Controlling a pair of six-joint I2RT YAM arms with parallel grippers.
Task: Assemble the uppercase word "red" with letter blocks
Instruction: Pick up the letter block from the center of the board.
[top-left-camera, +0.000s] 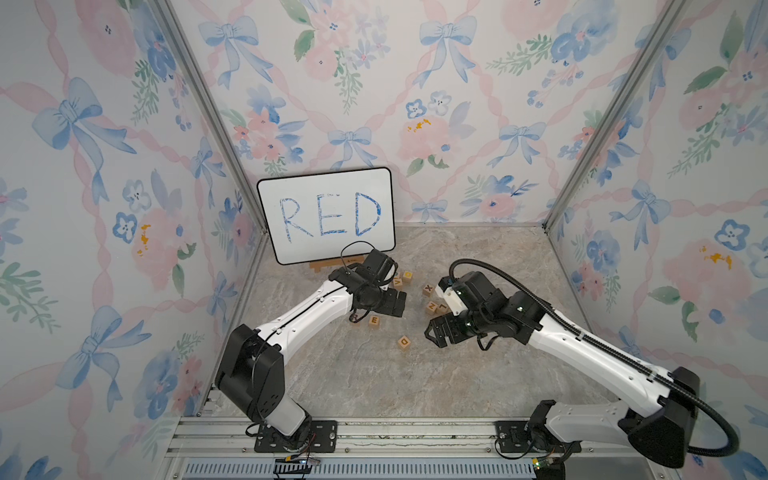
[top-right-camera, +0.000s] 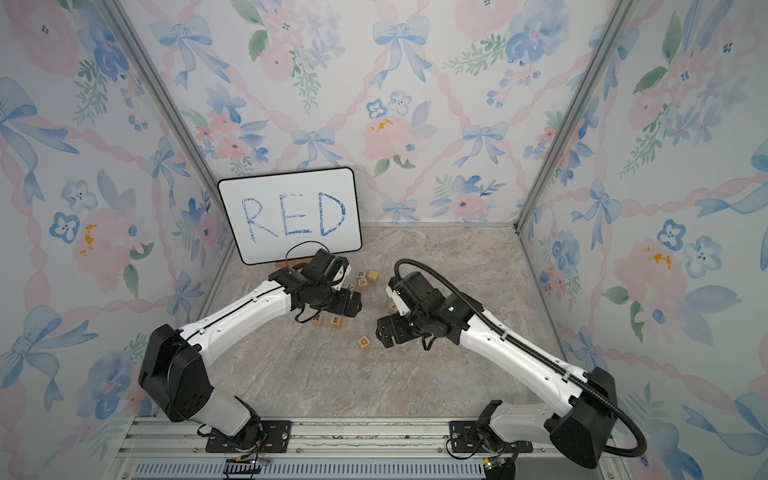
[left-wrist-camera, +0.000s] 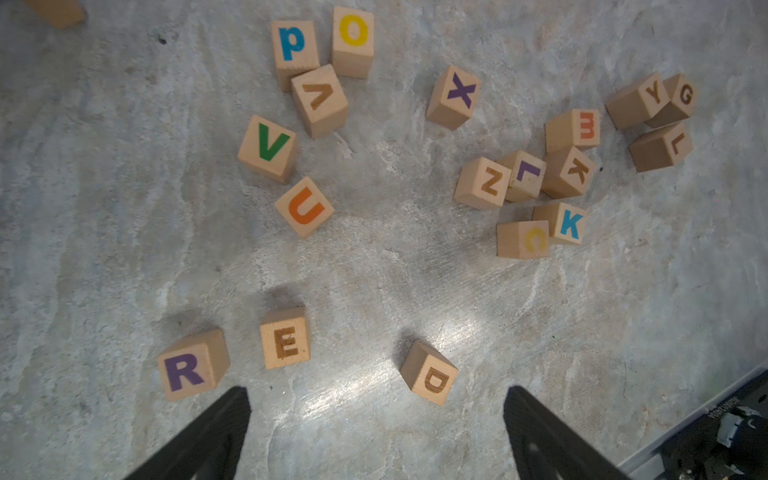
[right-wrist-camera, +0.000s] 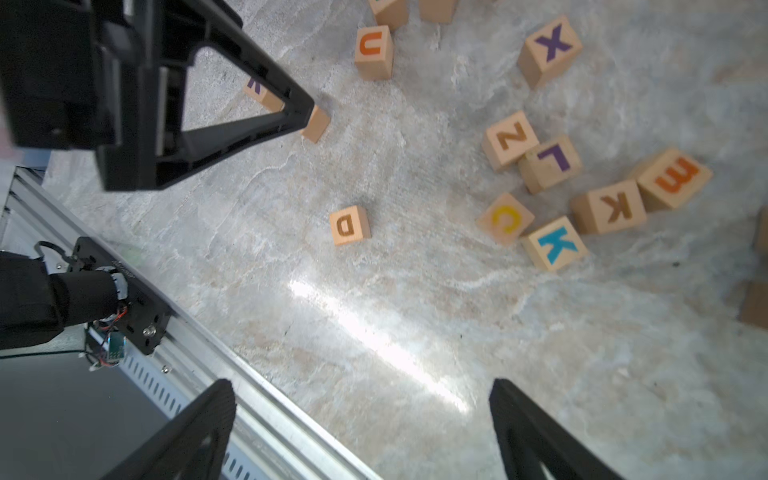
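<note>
Tabletop (left-wrist-camera: 374, 274) | R (left-wrist-camera: 193, 365), E (left-wrist-camera: 285, 338), D (left-wrist-camera: 430, 374) separate | left end effector (left-wrist-camera: 377, 390) spread | right end effector (right-wrist-camera: 362, 381) spread

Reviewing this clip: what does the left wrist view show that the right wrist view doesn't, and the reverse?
Left wrist only: the R block and E block with readable letters, and the blue p block. Right wrist only: the right gripper, open and empty. Both: the D block, lying apart from that pair, plus the blue K block.
</note>
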